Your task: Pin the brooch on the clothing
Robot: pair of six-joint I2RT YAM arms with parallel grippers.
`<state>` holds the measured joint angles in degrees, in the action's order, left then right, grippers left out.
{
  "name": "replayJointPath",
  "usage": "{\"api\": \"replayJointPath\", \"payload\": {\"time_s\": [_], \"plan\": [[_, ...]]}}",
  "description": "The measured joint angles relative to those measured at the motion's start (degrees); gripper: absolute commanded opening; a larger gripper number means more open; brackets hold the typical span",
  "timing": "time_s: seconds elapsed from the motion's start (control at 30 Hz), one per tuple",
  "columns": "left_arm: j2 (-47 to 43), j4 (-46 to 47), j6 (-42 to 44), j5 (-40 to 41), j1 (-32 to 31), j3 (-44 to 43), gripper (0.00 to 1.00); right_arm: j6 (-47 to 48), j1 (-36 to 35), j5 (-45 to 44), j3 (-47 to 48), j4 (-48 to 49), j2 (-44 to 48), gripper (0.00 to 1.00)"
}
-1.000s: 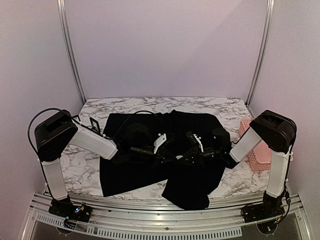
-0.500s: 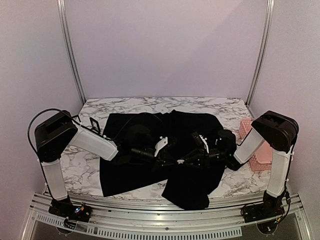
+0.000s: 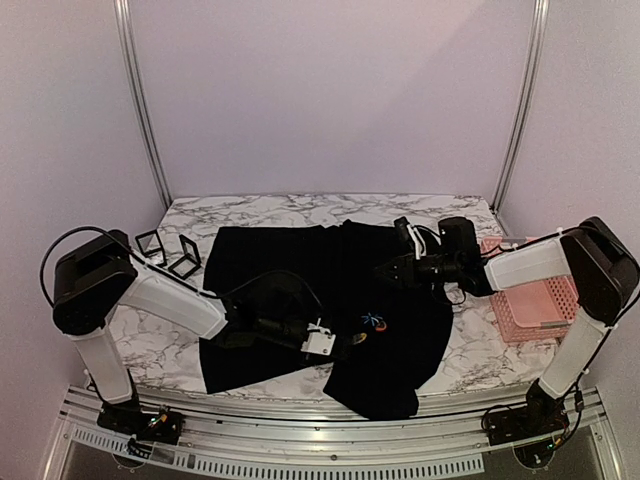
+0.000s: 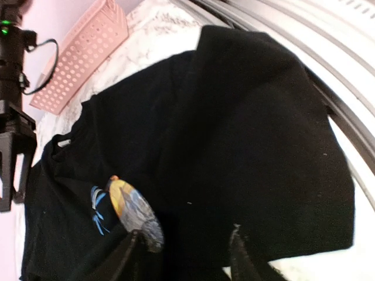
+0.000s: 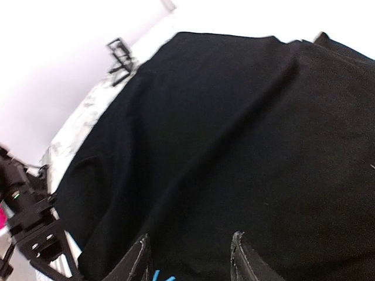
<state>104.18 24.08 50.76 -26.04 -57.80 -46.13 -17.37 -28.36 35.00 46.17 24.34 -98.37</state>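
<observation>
The clothing, a black T-shirt (image 3: pixel 300 290), lies spread on the marble table. An oval yellow-and-grey brooch (image 4: pixel 133 212) rests on its front, right beside the small blue starburst mark (image 4: pixel 98 208). From above the brooch (image 3: pixel 363 335) shows as a small bright spot near the shirt's lower middle. My left gripper (image 4: pixel 184 249) is open, low over the shirt, and the brooch lies by the tip of its left finger, not between the jaws. My right gripper (image 5: pixel 188 254) is open and empty above the shirt, raised at the back right (image 3: pixel 388 270).
A pink perforated basket (image 3: pixel 540 300) stands at the table's right edge. Two small black frame stands (image 3: pixel 165 250) sit at the back left. One shirt hem hangs over the table's front edge (image 3: pixel 380 395) by the metal rail.
Both grippers have opened. The right arm has drawn back and up to the right. The left gripper has slid back toward the near left, and the brooch now lies uncovered on the shirt.
</observation>
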Motion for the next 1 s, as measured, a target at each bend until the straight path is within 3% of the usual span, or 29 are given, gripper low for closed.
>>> {"api": "replayJointPath", "payload": {"time_s": [0.1, 0.27, 0.33, 0.37, 0.47, 0.57, 0.8, 1.0], "plan": [[-2.19, -2.01, 8.39, 2.86, -1.66, 2.78, 0.7, -1.53, 0.0, -11.23, 2.45, -10.14, 1.64, 0.44], [-10.97, -8.63, 15.5, 6.73, -2.84, 3.21, 0.76, -3.72, 0.04, -23.47, 4.15, -20.02, 4.2, 0.44], [-16.48, -11.82, 14.14, 8.87, -3.72, 3.04, 0.7, -4.46, 0.04, -27.61, 5.16, -23.63, 4.5, 0.43], [-19.26, -14.53, 11.98, 10.47, -4.24, 2.32, 0.6, -4.66, 0.04, -30.36, 6.03, -25.64, 4.33, 0.43], [-23.91, -26.08, 3.91, 16.59, -3.85, -3.45, 0.49, -4.9, 0.26, -35.52, 10.05, -31.36, 2.14, 0.41], [-26.84, -35.04, -0.46, 21.92, 0.26, -4.74, 0.44, -4.87, 1.33, -37.03, 15.56, -35.82, -3.52, 0.4], [-27.85, -48.61, 4.74, 34.42, 13.35, 10.25, 0.47, -2.03, 6.12, -41.77, 35.21, -47.32, -20.04, 0.41], [-29.59, -46.53, 15.96, 36.57, 19.74, 12.98, 0.48, 1.81, 12.35, -45.53, 58.84, -57.16, -34.4, 0.41]]}}
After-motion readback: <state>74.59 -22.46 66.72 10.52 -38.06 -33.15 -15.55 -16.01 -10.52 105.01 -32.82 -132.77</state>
